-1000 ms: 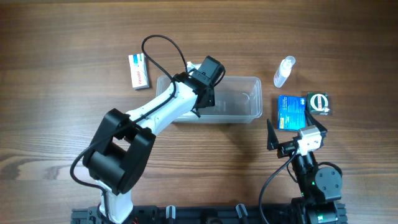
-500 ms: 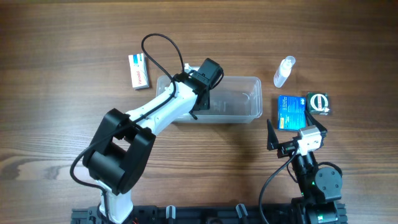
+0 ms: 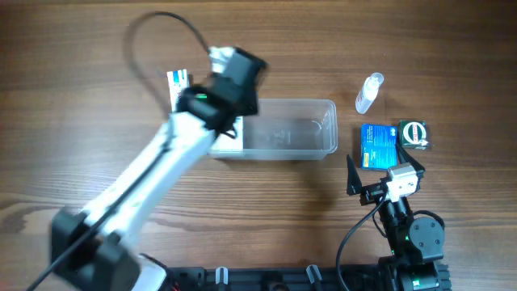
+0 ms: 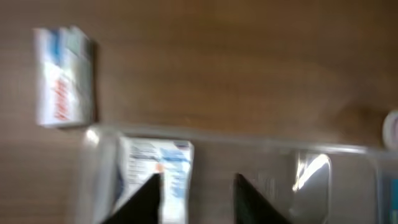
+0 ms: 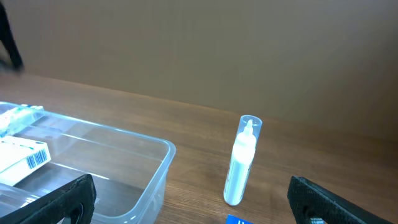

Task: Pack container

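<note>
The clear container (image 3: 295, 129) stands mid-table. A white and blue box (image 3: 227, 134) lies inside its left end; it also shows in the left wrist view (image 4: 155, 165) and the right wrist view (image 5: 22, 157). My left gripper (image 3: 231, 109) is blurred above the container's left end, open and empty (image 4: 196, 190). A white box with red print (image 3: 178, 83) lies on the table left of the container (image 4: 62, 78). My right gripper (image 3: 386, 171) is open and empty (image 5: 193, 208), near the table's front right.
A small clear bottle (image 3: 369, 93) stands right of the container and shows in the right wrist view (image 5: 242, 162). A blue box (image 3: 378, 145) and a dark green box (image 3: 414, 133) lie just ahead of my right gripper.
My left gripper has lifted out of the container and swung left, blurred by motion. The white and blue box now shows in the container's left end. The right arm has not moved.
</note>
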